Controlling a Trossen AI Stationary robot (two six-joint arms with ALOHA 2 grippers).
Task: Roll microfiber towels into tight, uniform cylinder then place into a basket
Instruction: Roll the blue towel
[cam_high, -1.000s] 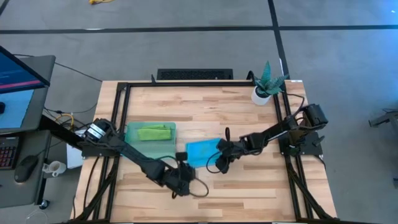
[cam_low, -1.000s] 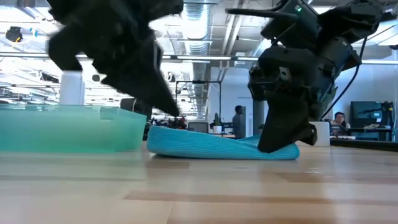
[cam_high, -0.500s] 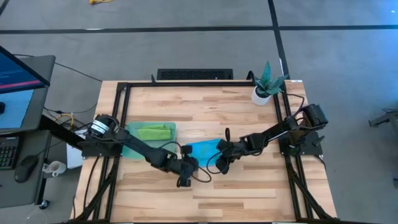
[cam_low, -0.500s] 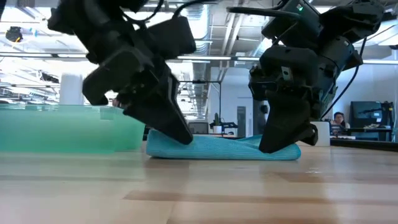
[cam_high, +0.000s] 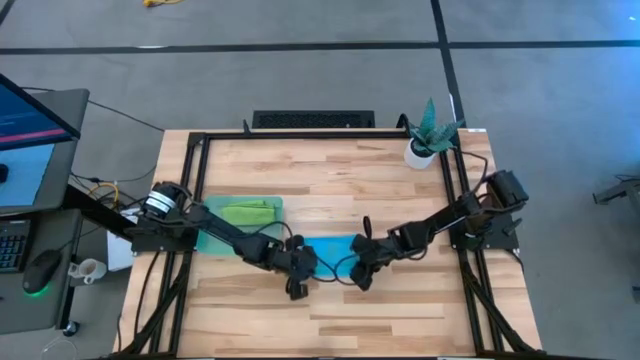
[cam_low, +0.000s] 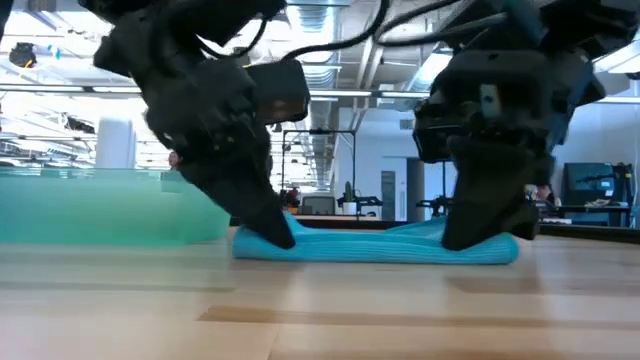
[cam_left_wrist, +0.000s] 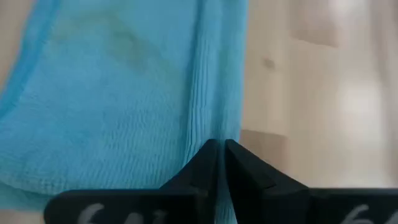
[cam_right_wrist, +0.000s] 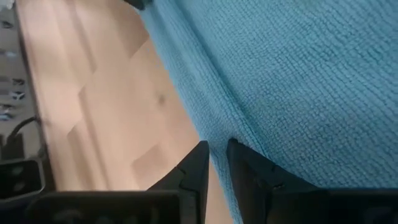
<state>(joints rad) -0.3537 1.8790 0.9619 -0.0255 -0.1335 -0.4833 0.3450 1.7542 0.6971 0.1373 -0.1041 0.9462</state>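
Note:
The sky blue towel (cam_high: 328, 250) lies flat on the table between my two grippers; it also shows in the low view (cam_low: 375, 247). My left gripper (cam_high: 297, 276) is shut on its near left corner and shows in the low view (cam_low: 275, 235). My right gripper (cam_high: 360, 273) is shut on its near right corner and shows in the low view (cam_low: 482, 237). The lime green towel (cam_high: 246, 212) lies bunched inside the teal basket (cam_high: 212, 222) at the table's left. My left gripper pinches the blue towel's raised near edge (cam_left_wrist: 216, 127) between its two fingers, at the left corner. The fingers slant down from the table's left. The towel lies on the table. My right gripper pinches the blue towel's near edge (cam_right_wrist: 219, 127) between its two fingers, at the right corner. The fingers slant down from the table's right. The towel lies on the table, stretched flat between the two grippers.
A potted green plant (cam_high: 428, 135) stands at the table's far right corner. The basket's wall (cam_low: 110, 205) stands just left of the blue towel. Bare wood (cam_high: 320, 170) lies beyond the towel and along the near edge (cam_high: 330, 320).
My left gripper has come down from just above the blue towel's near left corner and shut on it. My right gripper has shifted toward the near edge, and the towel's right end has come with it.

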